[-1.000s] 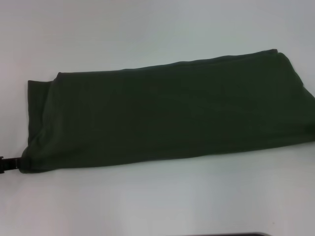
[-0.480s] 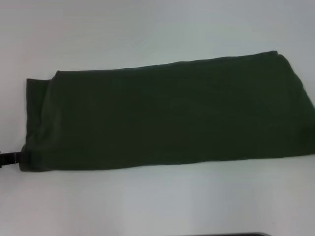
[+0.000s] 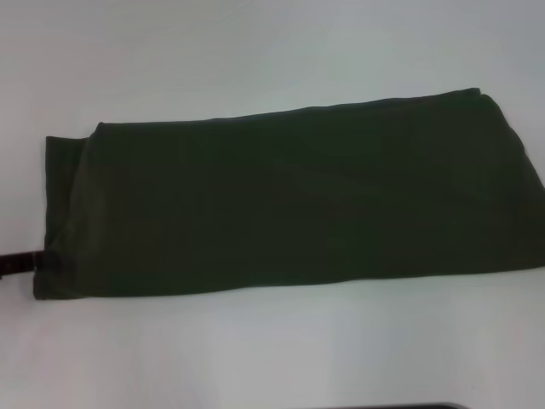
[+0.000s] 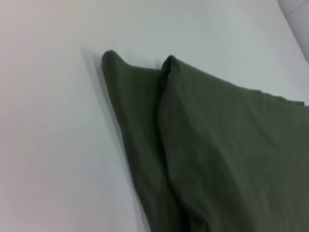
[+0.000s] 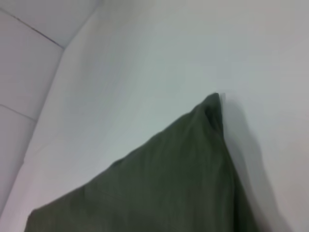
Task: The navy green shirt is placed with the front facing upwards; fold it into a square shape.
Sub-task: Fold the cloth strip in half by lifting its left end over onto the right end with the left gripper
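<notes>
The dark olive-green cotton shirt (image 3: 289, 200), folded into a long band, lies across the white table (image 3: 255, 51), long axis nine-to-three. The left gripper (image 3: 17, 262) sits at its nine-o'clock end; finger state unclear.

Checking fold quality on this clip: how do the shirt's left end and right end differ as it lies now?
The left end of the shirt shows two staggered layers, an under layer sticking out past the upper fold; the right end looks like one flush edge. The left end has the left claw at its near corner; no claw shows at the right end. Both lie flat on the white table, back side up, no lettering visible.
</notes>
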